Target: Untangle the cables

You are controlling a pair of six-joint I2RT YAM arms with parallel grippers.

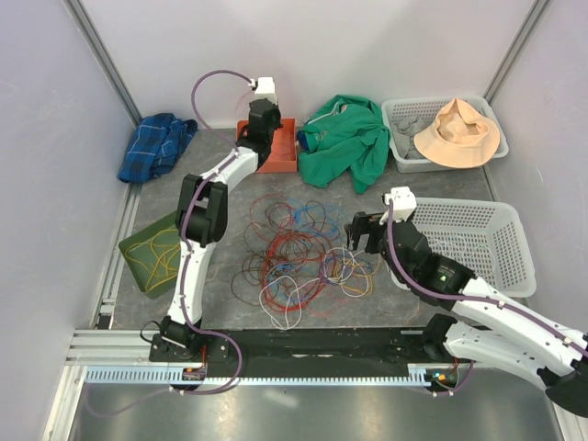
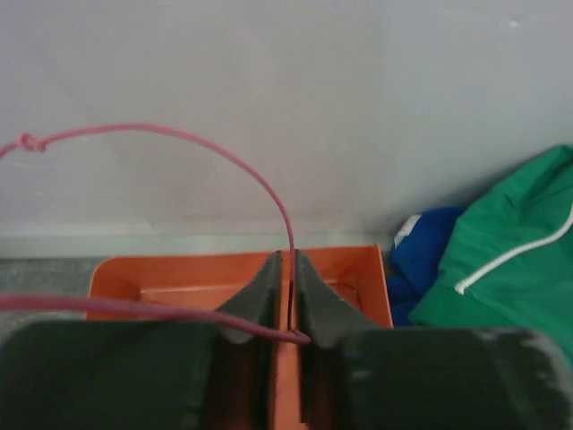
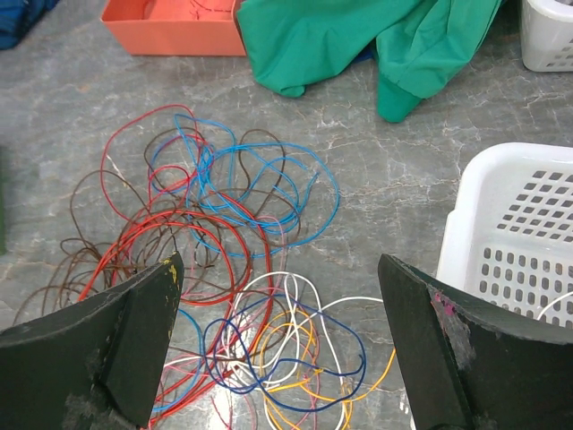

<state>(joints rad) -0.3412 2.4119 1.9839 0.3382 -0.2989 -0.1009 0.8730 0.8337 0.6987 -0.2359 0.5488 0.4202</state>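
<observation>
The left gripper (image 2: pixel 287 260) hung over an orange tray (image 2: pixel 179 270), its jaws almost together with only a slit between them. A thin pink cable (image 2: pixel 179 134) arched up against the pale wall (image 2: pixel 295 63) and dropped into that slit; whether it was pinched, I couldn't tell. A green garment (image 2: pixel 510 269) lay right, over blue cloth (image 2: pixel 431 242).

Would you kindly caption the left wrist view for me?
Left gripper, fingers near-closed around a pink cable, above the orange tray.
</observation>
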